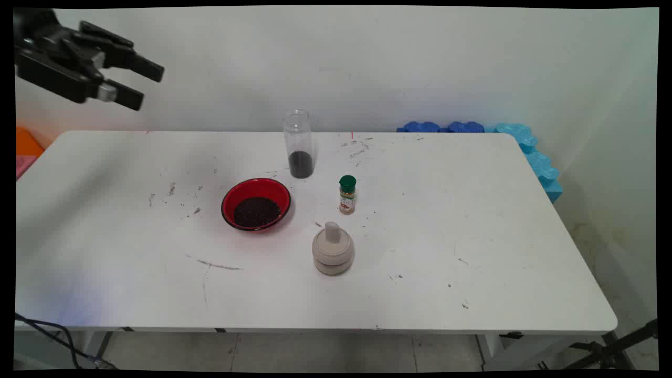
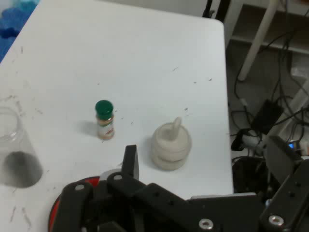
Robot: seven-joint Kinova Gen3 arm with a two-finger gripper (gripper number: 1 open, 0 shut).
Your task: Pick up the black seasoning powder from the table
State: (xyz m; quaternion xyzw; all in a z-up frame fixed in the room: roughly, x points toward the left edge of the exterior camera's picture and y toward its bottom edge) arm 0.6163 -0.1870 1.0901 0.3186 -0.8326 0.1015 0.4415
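Observation:
My black gripper point(image 1: 148, 85) hangs high above the table's far left corner, open and empty, well away from everything. On the white table point(image 1: 472, 236) stand a red bowl point(image 1: 255, 203) of dark grains, a tall clear jar point(image 1: 299, 144) with dark grains at its bottom, a small spice bottle point(image 1: 347, 195) with a green cap, and a beige mortar with its pestle point(image 1: 332, 249). In the hand view the spice bottle point(image 2: 105, 120) and mortar point(image 2: 170, 145) lie beyond the gripper point(image 2: 203, 157). The jar point(image 2: 17, 154) is at the left edge. The bowl's red rim point(image 2: 57, 208) peeks from behind the linkage.
Blue foam pieces point(image 1: 525, 147) line the table's far right corner against the wall. An orange and pink object point(image 1: 25, 147) sits off the table's left end. Dark specks and scuffs mark the tabletop. Cables and stand legs point(image 2: 260, 116) lie on the floor beyond the table's edge.

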